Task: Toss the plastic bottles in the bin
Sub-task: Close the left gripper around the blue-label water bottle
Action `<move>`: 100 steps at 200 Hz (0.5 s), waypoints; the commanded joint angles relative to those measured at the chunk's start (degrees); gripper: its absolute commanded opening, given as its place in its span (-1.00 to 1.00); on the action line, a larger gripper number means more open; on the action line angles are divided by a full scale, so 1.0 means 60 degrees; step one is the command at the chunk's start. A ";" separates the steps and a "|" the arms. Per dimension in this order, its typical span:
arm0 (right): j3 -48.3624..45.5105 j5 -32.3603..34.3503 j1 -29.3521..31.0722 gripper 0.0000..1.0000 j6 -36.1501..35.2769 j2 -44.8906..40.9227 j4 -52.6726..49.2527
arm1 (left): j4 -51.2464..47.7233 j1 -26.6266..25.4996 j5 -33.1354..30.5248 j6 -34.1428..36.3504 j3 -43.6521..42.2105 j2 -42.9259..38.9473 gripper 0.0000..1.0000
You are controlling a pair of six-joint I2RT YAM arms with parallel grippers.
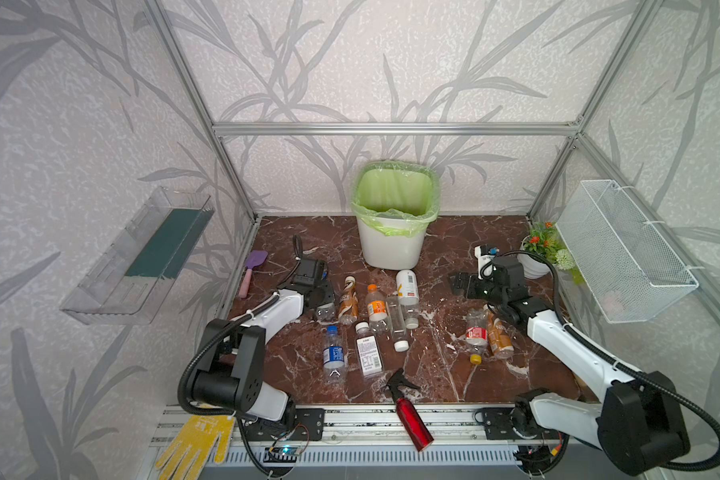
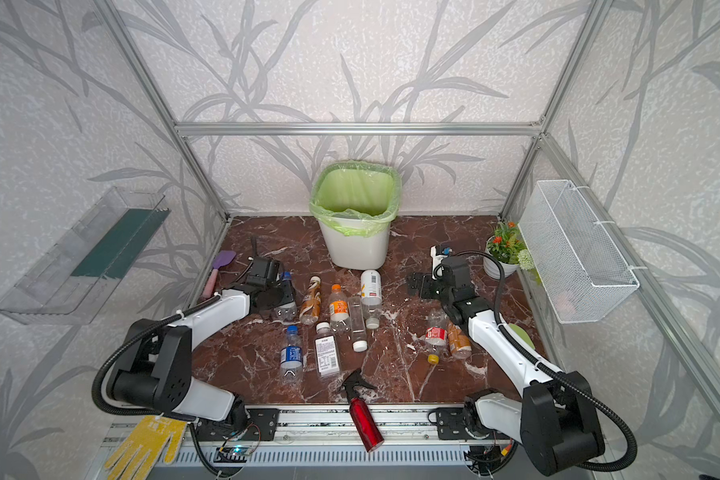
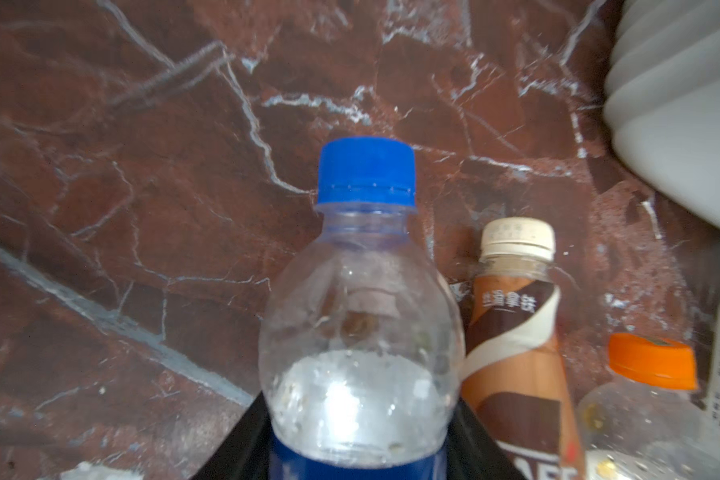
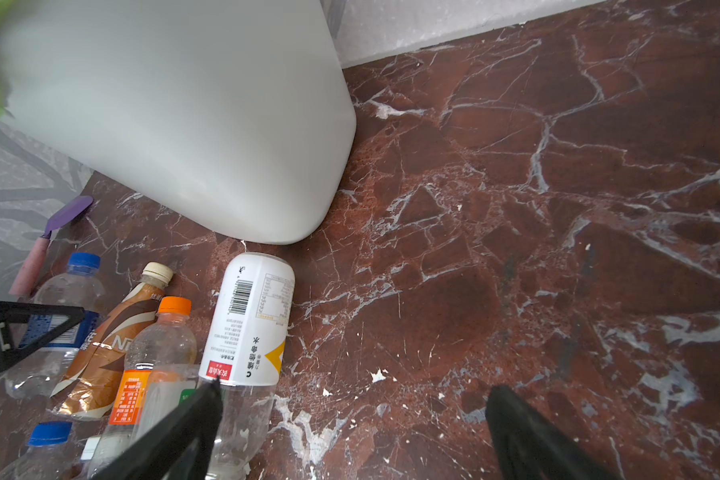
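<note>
Left gripper pinches a clear, round-shouldered blue-capped bottle lying leftmost in the scatter, beside the coffee-label bottle, far as we can see. Right gripper gapes over the bare veined marble table. Squarish white bin, crinkly green bag, stands far centre.

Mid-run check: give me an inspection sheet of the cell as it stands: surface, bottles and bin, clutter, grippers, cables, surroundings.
Surface: marble table, white flecks, no spill seen.
Job's things: bin upright at the back, nothing seen inside; nine bottles counted outside it.
Clutter: red spray bottle across the front edge; purple spatula; flower pot; yellow glove off the front.
Grippers: left gripper closed on the blue-capped bottle; right gripper open, empty.
Cables: black hoses loop along both arms; the right one passes the flower pot.
Surroundings: wire basket and clear shelf on the side walls.
</note>
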 commanded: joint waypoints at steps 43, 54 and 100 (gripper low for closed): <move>-0.0211 0.0002 0.0015 0.98 -0.0040 0.0161 0.0082 | 0.0775 -0.0048 0.0137 0.0481 -0.0592 -0.3025 0.11; -0.0286 -0.0041 0.0011 0.98 0.0014 0.0220 0.0167 | 0.0655 -0.0048 0.0216 0.0509 -0.0643 -0.3118 0.11; -0.0635 -0.0152 0.0019 0.97 0.0429 0.0321 0.0862 | 0.0869 -0.0635 0.0520 0.2278 0.2362 -0.2779 0.09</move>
